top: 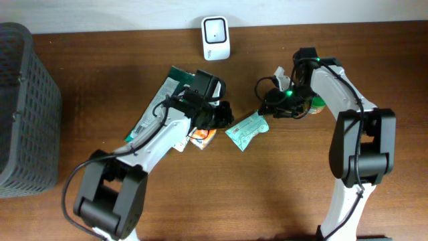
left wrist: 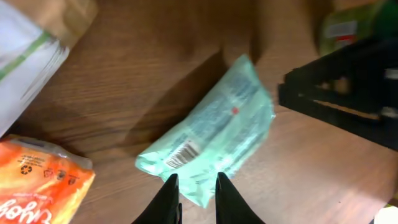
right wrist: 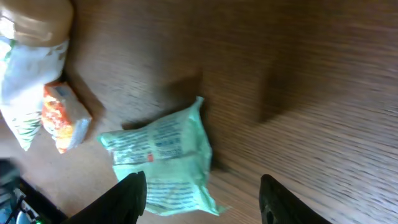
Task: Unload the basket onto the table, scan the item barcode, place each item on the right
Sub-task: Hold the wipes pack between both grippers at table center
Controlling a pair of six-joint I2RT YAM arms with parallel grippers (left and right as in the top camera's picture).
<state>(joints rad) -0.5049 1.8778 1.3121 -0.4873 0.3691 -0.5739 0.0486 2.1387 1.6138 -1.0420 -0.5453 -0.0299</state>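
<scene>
A: What colour is the packet (top: 247, 130)?
B: Light green, with a black-and-white striped barcode (left wrist: 183, 154).
A: And the pack (top: 201, 136) beside it?
B: Orange. The table (top: 267, 194) is brown wood, the scanner (top: 216, 37) white, the basket (top: 23, 107) grey with a grid.

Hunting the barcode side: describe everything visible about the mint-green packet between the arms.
The mint-green packet is a soft, crinkled plastic pouch with sealed ends, lying flat and skewed on the wooden table between the arms. Its printed back faces up: fine text, a small red mark and a barcode near one end. It lies apart from the orange packet. The left gripper has its narrow jaws above one edge; they do not pinch it. The right gripper hangs open nearby.
</scene>
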